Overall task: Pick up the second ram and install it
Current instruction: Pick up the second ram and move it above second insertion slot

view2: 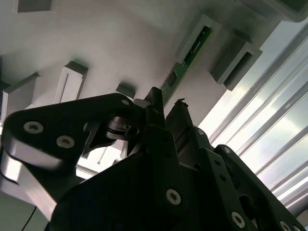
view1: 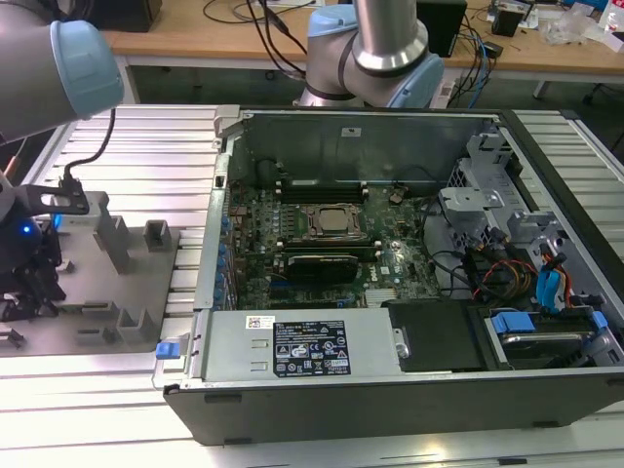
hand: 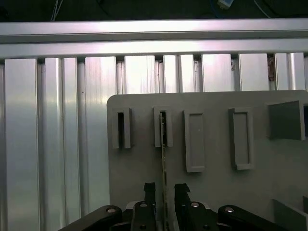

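**Claw open around the second ram, stick not gripped**

In the first wrist view you've got the gripper [hand: 165, 186] part-open. Its two dark fingers [hand: 149, 192] stand either side of the second ram [hand: 164, 144], w/ a thin gap showing on each side. So it straddles the stick, no squeeze on it and nothing held.

The ram is seen edge-on there, as a thin green line running from between the fingertips to a grey slotted block [hand: 157, 130], which holds its far end. In the second wrist view the same green board [view2: 195, 45] sits in its block just past the fingertips.

The block stands on a grey fixture plate [hand: 134, 168]. More grey blocks [hand: 194, 142] stand beside it on the plate. The plate lies on the ribbed aluminium table [hand: 57, 144].

In the exterior view the plate [view1: 97, 302] is at that view's left w/ the tool end of the arm [view1: 385, 39] over it. To the exterior view's right, close beside the plate, the open PC case [view1: 390, 400] lies w/ motherboard [view1: 322, 263] and CPU socket [view1: 327, 220] exposed.
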Controlling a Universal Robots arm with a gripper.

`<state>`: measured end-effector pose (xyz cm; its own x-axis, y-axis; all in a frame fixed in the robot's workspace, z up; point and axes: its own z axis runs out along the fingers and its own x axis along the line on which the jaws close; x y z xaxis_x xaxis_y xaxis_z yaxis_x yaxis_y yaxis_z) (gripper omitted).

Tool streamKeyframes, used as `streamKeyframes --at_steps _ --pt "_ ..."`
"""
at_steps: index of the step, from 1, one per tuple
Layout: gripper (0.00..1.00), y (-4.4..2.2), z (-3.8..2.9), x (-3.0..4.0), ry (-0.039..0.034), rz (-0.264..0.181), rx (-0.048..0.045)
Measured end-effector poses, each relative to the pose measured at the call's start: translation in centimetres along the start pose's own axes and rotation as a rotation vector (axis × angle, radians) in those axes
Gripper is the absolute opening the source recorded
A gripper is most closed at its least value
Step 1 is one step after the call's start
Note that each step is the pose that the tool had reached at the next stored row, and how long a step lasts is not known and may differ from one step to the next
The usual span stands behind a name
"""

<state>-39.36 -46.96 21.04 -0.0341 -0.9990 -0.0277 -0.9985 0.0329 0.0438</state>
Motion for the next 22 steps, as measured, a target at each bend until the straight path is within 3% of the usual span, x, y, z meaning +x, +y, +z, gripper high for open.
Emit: streamKeyframes --at_steps 6,11,12,13,14,22 --pt "0.30 0.05 0.89 0.03 -0.0001 -0.013 -0.0008" --pt "0.29 0.04 0.94 0.03 -0.0002 -0.013 -0.0005" --pt "0.22 0.04 0.94 0.03 -0.0003 -0.013 -0.0005" --pt "0.22 0.04 0.94 0.03 -0.0002 -0.013 -0.0006" --pt "0.14 0.04 0.94 0.03 -0.0002 -0.013 -0.0006" --pt "0.14 0.04 0.97 0.03 -0.0002 -0.013 -0.0006"
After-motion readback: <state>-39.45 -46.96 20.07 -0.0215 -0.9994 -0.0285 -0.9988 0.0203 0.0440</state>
